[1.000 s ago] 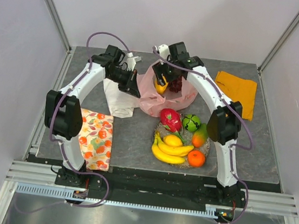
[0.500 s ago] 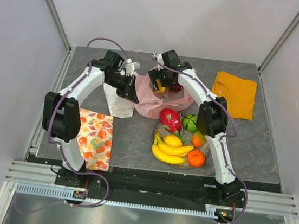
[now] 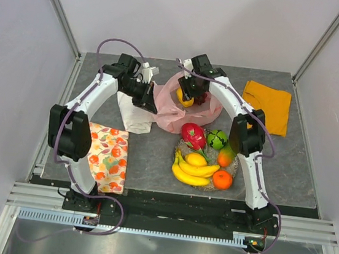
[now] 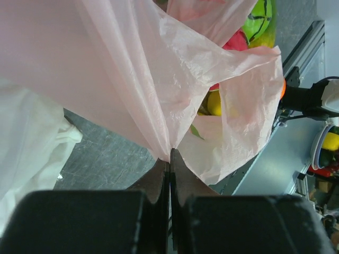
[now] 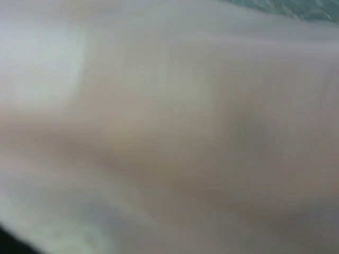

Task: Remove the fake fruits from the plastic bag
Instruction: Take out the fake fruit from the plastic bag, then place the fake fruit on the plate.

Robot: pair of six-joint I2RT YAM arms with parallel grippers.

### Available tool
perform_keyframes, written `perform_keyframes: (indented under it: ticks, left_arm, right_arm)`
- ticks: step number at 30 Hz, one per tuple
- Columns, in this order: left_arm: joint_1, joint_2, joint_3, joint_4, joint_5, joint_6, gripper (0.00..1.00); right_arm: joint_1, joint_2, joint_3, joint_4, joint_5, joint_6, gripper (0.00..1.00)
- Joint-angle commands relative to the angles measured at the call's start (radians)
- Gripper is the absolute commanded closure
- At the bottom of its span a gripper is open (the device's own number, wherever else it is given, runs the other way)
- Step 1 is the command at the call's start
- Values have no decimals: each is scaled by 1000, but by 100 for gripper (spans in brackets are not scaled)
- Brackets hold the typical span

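Dark grey table enclosed by plain white walls, evenly lit

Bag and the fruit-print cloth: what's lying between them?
A crumpled white cloth, seen in the top view: it lies right beside the bag, just beyond the fruit-print cloth.

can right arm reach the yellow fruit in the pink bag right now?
Probably yes: the left hand pinches the plastic bag rim, its mouth is open, and the right hand sits right at the yellow fruit.

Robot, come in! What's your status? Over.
Left gripper shut on bag. Right gripper in bag mouth, jaws hidden. Yellow fruit, grapes inside.
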Motion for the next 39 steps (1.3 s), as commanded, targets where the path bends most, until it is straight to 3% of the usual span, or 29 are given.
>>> perform_keyframes:
  ticks: [1,8,12,15,23,29,35,38,39]
  left_arm:
    - [3,19,90,17,-19,27,98]
    - [3,67,177,26,-21,33,99]
    - [3,72,203,32,-19,22,98]
    - [3,64,209,31,-18,14,98]
    - [3,33,191,29,-15,19,98]
    - [3,9,179,29,-22,25,98]
    - [3,-25,145,26,-36,37,98]
    - [3,-39,128,26,-42,42,98]
    - [3,-47,125,26,-42,45,98]
  right_arm:
    - [-10,-281,-71,-44,-68,-66,100]
    - [-3,-511,-151,-270,-217,-170,100]
    - [3,-731,-355,-311,-361,-313,100]
    - [18,-875,-577,-374,-387,-488,98]
    - [16,-1140,-951,-384,-181,-651,100]
    - [15,-1183,-1125,-301,-116,-674,100]
    - [15,-1158,-1144,-212,-133,-664,100]
    - [15,-1140,-1157,-178,-131,-661,90]
    - [16,-1134,-1159,-174,-130,-657,76]
